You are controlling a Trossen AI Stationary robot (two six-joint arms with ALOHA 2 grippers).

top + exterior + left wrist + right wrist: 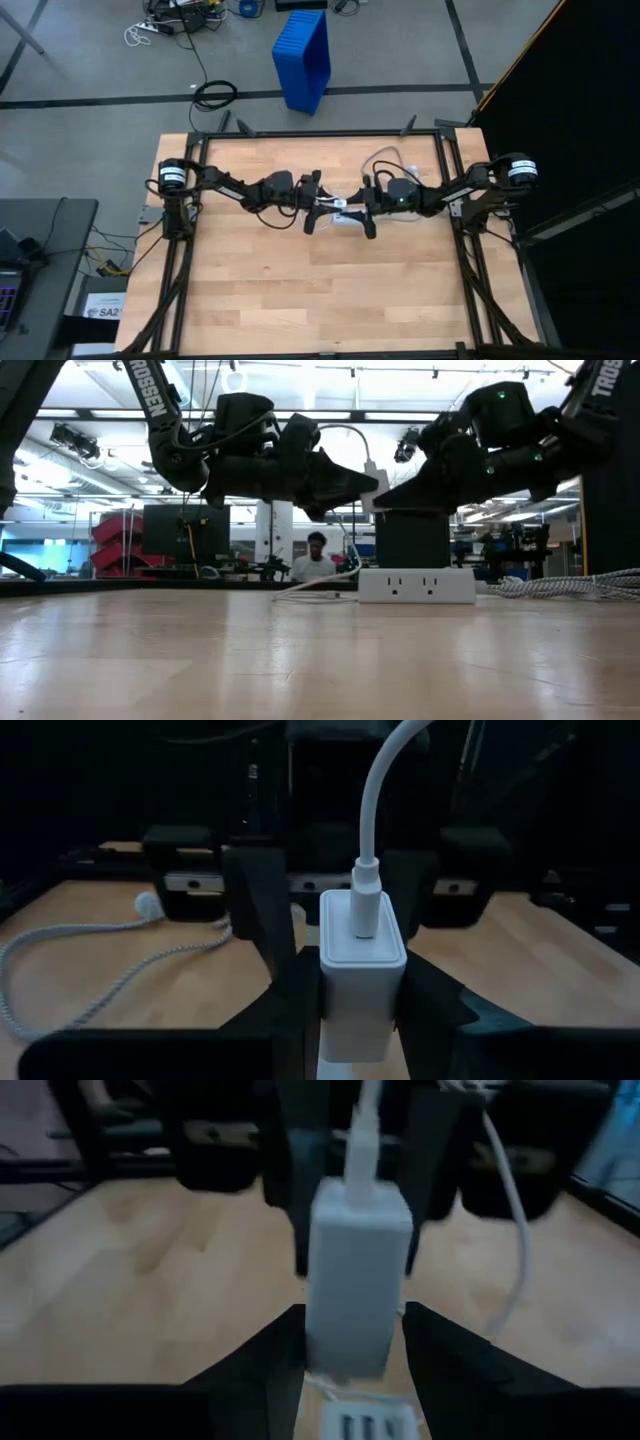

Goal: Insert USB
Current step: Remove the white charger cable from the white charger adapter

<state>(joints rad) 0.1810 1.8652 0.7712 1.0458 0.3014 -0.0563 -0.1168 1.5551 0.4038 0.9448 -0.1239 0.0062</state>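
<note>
From the left we see the left gripper (318, 196) reaching in to the middle of the wooden table (250, 280), its fingers (290, 1010) clamped on the sides of one white charger block (362, 960), held up in the air above the table. The USB (372, 810), a thin white cable, has its plug seated in the block's face, and the cable arcs up and away from it (we see only this one plug; its other end is hidden). Facing it from the right, the right gripper (366, 205) stands just at the same block, its two fingers (455, 1365) a little apart on either side of the block; we cannot tell whether they press on it.

Below the two grippers lies one white power strip (416, 584) flat on the table, with two outlets showing on its near side in the low view. Its braided grey cord (570, 586) runs off to the right along the table. The two arms crowd the block from both sides, so little of it shows from above.

The table is pale butcher-block wood in a black metal frame. On the grey floor behind it stands one blue bin (303, 58) and a coil of black cable (214, 95). Across the table the low view shows a bright workshop, with one person (315, 560) seated far behind.
</note>
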